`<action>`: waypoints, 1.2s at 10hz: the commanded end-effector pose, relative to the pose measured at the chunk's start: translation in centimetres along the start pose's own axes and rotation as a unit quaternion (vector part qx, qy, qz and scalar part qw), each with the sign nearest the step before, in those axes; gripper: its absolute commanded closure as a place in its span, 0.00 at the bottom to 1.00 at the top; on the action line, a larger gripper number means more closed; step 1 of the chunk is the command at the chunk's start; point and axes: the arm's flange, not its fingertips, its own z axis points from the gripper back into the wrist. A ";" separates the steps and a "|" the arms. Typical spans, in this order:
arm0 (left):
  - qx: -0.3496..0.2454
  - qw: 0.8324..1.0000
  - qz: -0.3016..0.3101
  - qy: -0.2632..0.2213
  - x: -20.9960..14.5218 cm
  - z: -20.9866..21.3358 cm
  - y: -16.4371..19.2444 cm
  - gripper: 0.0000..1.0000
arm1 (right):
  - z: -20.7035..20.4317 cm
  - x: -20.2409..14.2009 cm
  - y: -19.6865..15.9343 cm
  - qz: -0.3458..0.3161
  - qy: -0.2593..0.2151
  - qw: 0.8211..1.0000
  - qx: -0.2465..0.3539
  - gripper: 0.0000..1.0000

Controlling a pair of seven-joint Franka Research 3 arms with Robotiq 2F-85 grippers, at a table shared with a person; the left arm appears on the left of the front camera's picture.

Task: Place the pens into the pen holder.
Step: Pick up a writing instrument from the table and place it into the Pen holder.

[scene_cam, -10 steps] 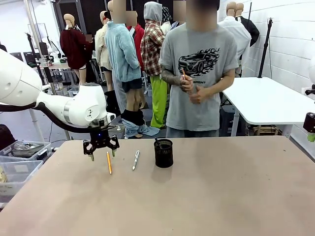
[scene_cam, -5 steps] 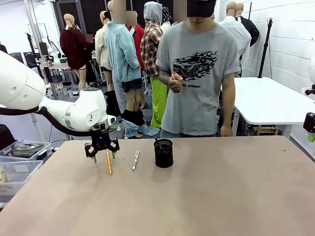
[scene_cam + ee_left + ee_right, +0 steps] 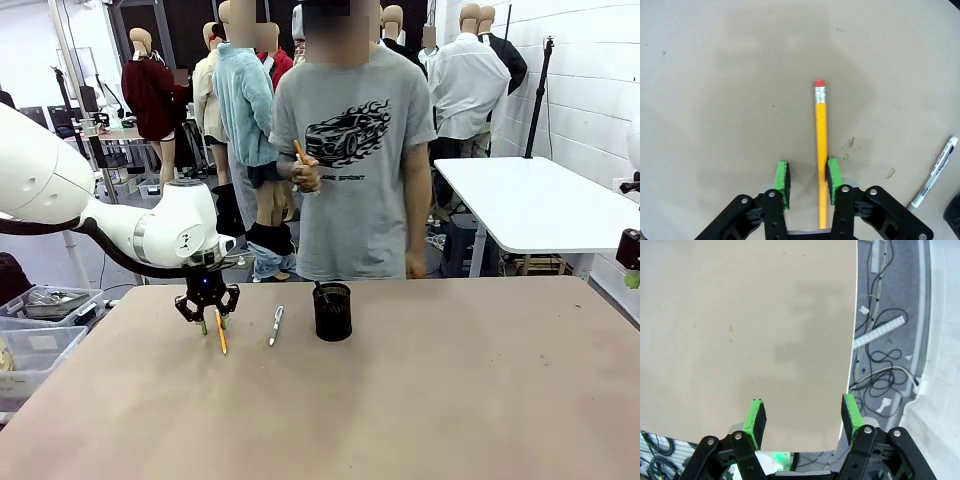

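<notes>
A yellow-orange pencil (image 3: 221, 332) with a red eraser lies on the table, and my left gripper (image 3: 211, 323) stands over its near end. In the left wrist view the pencil (image 3: 820, 150) runs between the green pads (image 3: 834, 174). It lies against the right pad, with a gap to the left one. The left gripper (image 3: 807, 175) is half closed. A silver-white pen (image 3: 276, 325) (image 3: 935, 172) lies just right of the pencil. The black pen holder (image 3: 332, 311) stands beyond it with a dark pen (image 3: 320, 291) sticking out. My right gripper (image 3: 802, 412) hangs open over the table's edge.
A person stands at the far side of the table and holds an orange pencil (image 3: 298, 152) in one hand at chest height. Plastic bins (image 3: 40, 330) sit off the table's left edge. Cables lie on the floor (image 3: 885, 355) beyond the table's right edge.
My left gripper's jaws have narrowed around the pencil and it has sunk slightly toward the table. The person has stepped to the left. The right gripper has not moved.
</notes>
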 end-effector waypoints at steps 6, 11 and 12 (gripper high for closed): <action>-0.018 1.000 -0.008 -0.016 -0.5 1.2 0.6 1.00 | -0.1 0.2 0.1 -0.004 0.002 1.000 0.000 0.24; -0.156 0.959 -0.212 -0.103 -2.1 9.6 6.4 1.00 | -0.1 0.2 0.1 -0.004 0.002 1.000 0.000 0.24; -0.187 0.936 -0.267 -0.135 -2.2 10.3 7.3 1.00 | -0.1 0.2 0.1 -0.004 0.002 1.000 0.000 0.24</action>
